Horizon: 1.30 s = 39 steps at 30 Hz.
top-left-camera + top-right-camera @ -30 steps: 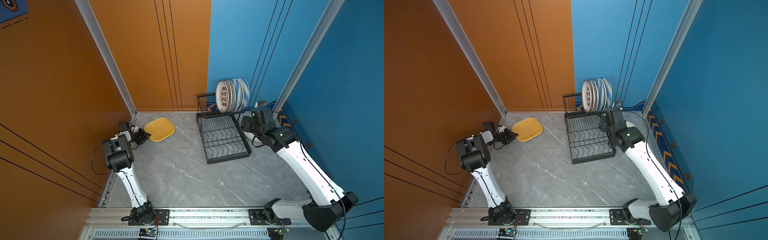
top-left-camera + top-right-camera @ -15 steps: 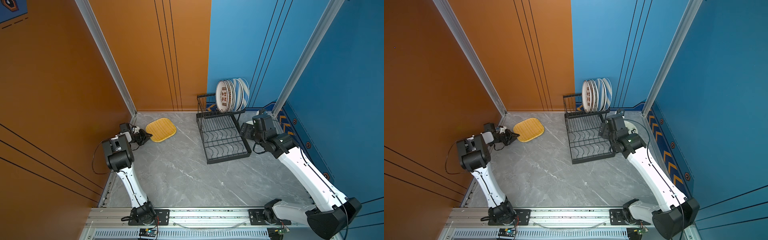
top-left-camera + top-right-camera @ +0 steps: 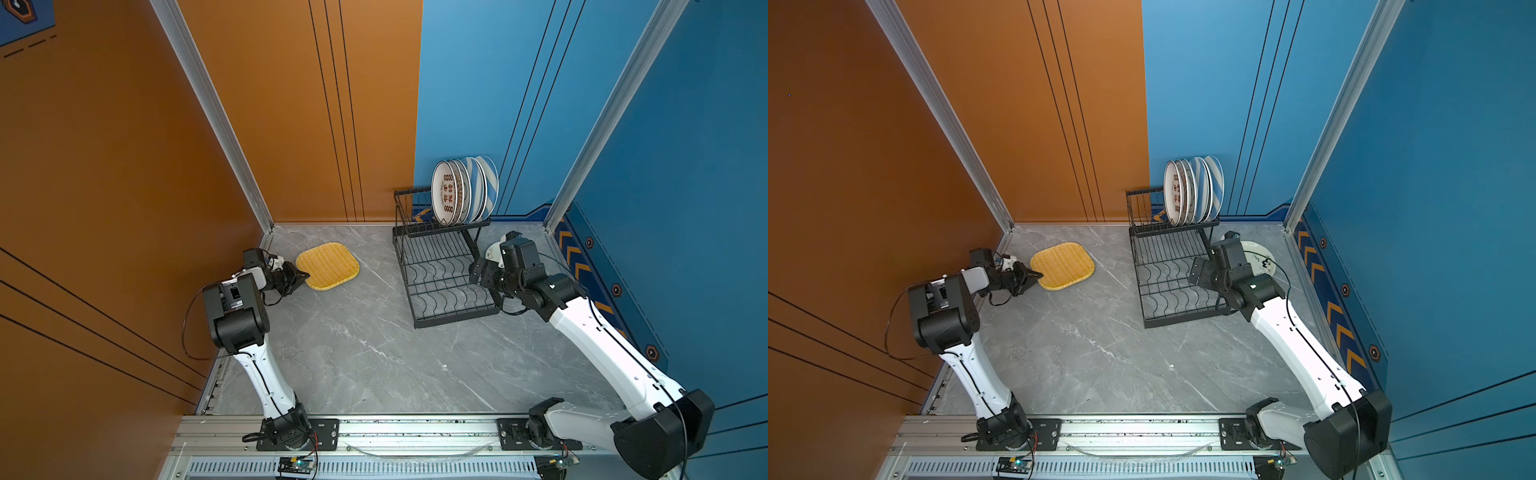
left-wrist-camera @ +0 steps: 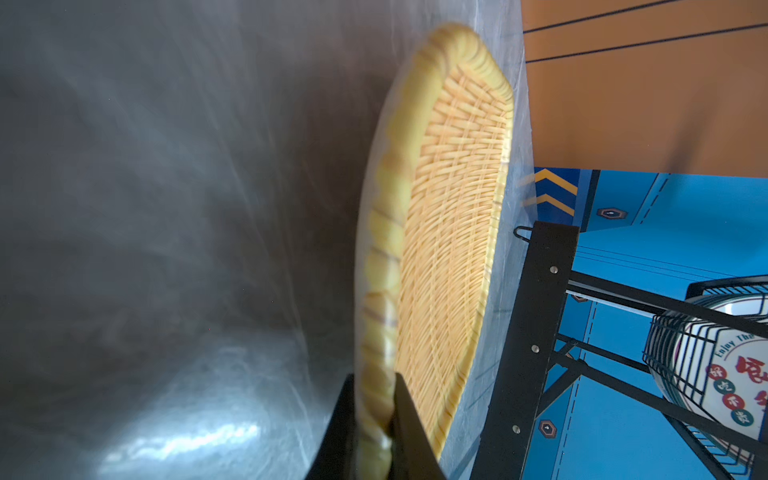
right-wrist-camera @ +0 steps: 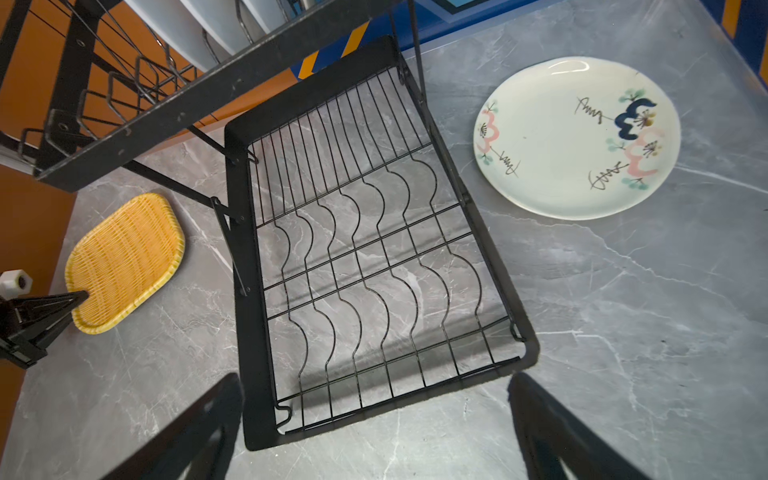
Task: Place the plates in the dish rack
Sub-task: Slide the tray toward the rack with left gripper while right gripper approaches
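At centre left in a top view, the left hand was clamped on the left corner rim of the yellow woven plate, which was just lifting off the surface. The lift would probably go best slowly, tilting the plate upright before lining it up with a slot. Right of centre stood the dish rack, its lower base empty. The right hand hung above that base, jaws wide, holding nothing.

Count:
- one rack
- one yellow plate
- five or six racked plates, overlapping too much to separate
- one floral plate, flat on the surface at right
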### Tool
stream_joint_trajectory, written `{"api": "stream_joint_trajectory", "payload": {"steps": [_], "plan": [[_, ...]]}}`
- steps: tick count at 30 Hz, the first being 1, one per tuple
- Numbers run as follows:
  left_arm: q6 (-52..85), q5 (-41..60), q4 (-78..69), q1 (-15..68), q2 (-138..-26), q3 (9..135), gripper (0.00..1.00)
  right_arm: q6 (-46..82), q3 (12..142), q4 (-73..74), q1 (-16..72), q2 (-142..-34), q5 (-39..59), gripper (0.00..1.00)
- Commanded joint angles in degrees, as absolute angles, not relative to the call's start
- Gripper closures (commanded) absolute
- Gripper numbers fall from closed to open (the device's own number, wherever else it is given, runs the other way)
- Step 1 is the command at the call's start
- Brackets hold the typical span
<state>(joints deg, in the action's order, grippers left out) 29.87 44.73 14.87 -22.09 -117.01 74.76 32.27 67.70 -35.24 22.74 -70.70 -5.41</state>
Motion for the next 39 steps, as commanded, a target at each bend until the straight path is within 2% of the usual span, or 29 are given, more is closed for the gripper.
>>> {"api": "stream_joint_trajectory", "payload": {"steps": [1,21,33,39], "plan": [[29.44,45.08,16.61,-20.63,-112.21,72.14,1.00,33.15,66.17,-32.64,22.17,-72.04,-1.45,0.00],[30.65,47.78,20.92,-15.05,-89.82,57.22,1.00,31.74,65.73,-26.81,21.43,-79.79,10.33,0.00],[33.64,53.60,20.92,-13.33,-78.90,53.01,1.00,30.94,67.38,-26.22,22.97,-84.40,15.72,0.00],[35.39,56.10,20.77,-11.10,-74.61,52.13,1.00,31.03,68.58,-24.45,23.99,-87.99,23.14,0.00]]}}
